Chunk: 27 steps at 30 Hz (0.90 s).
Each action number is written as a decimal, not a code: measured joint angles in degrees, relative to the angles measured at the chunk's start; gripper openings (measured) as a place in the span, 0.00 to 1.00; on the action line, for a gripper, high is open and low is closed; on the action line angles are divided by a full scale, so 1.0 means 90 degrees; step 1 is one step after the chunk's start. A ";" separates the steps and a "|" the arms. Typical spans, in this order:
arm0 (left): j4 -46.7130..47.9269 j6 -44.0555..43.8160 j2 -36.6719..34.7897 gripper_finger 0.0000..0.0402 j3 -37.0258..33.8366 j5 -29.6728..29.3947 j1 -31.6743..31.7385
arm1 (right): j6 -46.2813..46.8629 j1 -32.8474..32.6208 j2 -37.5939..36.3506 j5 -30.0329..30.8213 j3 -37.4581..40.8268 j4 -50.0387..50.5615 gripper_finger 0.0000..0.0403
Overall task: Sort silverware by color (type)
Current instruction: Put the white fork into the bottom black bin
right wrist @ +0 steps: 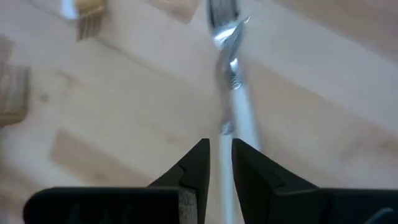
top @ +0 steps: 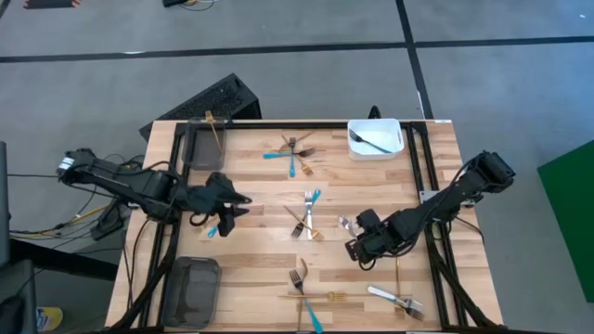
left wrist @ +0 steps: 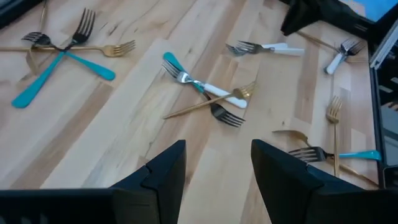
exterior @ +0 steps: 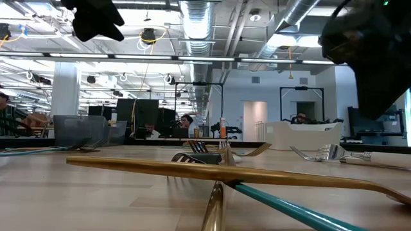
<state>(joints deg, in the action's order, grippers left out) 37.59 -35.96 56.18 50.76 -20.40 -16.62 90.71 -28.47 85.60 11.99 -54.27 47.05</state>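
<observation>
Wooden boards make up our big table, with black rails along its sides and a grey floor all around. Far behind it we see a wide room with bright lights and pipes overhead. Two dark trays sit on the left side, and a white bin with one fork inside sits at the back right. Forks lie crossed in little heaps: blue, gold and white ones. Our left gripper hangs over the left side, fingers wide apart and holding nothing. Our right gripper is low, its fingers a little apart above a white fork.
</observation>
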 joint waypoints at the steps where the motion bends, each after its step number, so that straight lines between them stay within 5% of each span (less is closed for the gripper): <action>1: 0.0001 -0.0022 0.0025 0.42 0.0000 -0.0097 -0.0077 | -0.0136 0.0005 -0.0001 0.0009 0.0055 -0.0106 0.24; 11: -0.0103 -0.0136 0.0094 0.42 0.0000 -0.0585 -0.0183 | -0.0803 0.0103 -0.0002 0.0135 0.0461 -0.0678 0.40; 27: -0.0119 -0.0582 0.0092 0.42 0.0000 -0.0712 -0.0169 | -0.1508 0.0131 -0.0002 0.0002 0.1217 -0.1612 0.29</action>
<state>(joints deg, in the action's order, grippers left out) 36.51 -41.19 57.01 50.76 -26.81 -18.14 77.14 -27.29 85.58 12.01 -43.32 32.54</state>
